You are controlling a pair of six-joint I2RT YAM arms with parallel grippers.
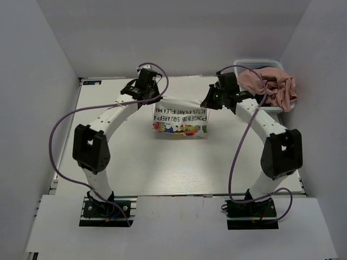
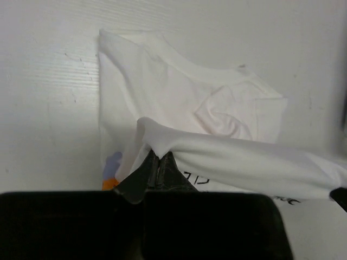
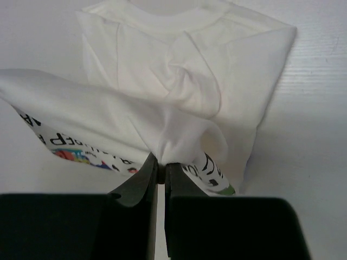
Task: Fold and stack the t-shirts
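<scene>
A white t-shirt (image 1: 181, 122) with dark lettering and a colourful print lies folded at the table's middle back. Its far edge is lifted and stretched between both grippers. My left gripper (image 1: 147, 97) is shut on the left end of that edge; in the left wrist view (image 2: 157, 154) cloth hangs from the pinched tips over the shirt (image 2: 179, 92). My right gripper (image 1: 213, 100) is shut on the right end; in the right wrist view (image 3: 161, 160) the cloth bunches at the tips above the shirt (image 3: 184, 59). A pink t-shirt (image 1: 271, 86) is draped over the basket at back right.
A white mesh basket (image 1: 255, 62) stands at the back right corner under the pink shirt. Purple cables loop from both arms. White walls close in the table (image 1: 135, 162) on three sides.
</scene>
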